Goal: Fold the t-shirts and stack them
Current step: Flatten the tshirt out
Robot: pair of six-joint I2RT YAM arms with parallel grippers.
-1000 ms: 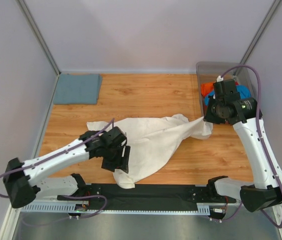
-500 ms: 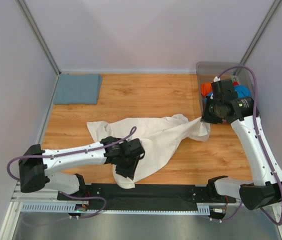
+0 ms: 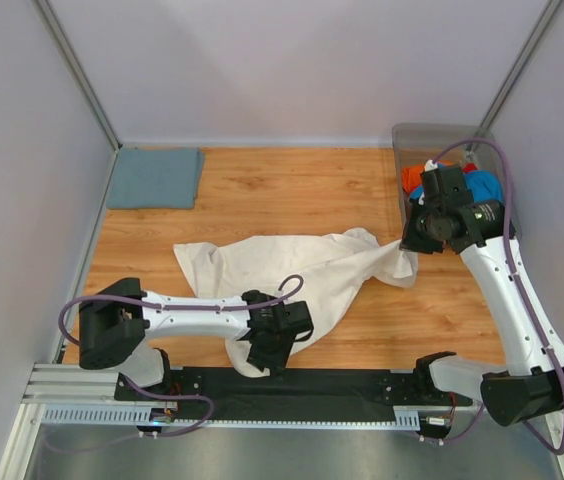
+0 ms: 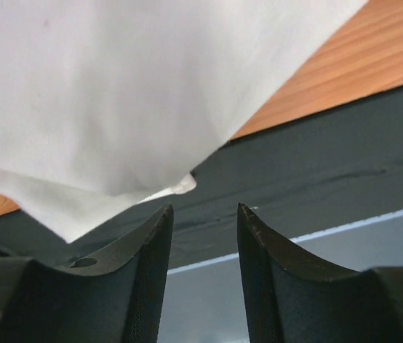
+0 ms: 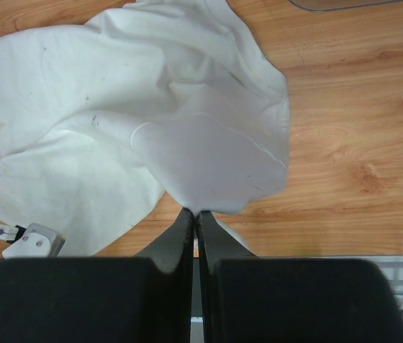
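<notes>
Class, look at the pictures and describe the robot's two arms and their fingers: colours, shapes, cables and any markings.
Both the left arm and right arm have white tubular links with black joint housings and black bases. A thin purple cable loops along each. The left fingers and right fingers are matte black, curved and tapering to the tips.

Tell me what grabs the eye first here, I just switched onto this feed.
A large cream-white t-shirt lies crumpled across the middle of the wooden table, its right tip pinched in the shut right gripper. The left gripper hangs open at the shirt's near corner. A folded grey-blue shirt sits at the far left corner, and a clear bin at the far right holds orange-red cloth and blue cloth.
</notes>
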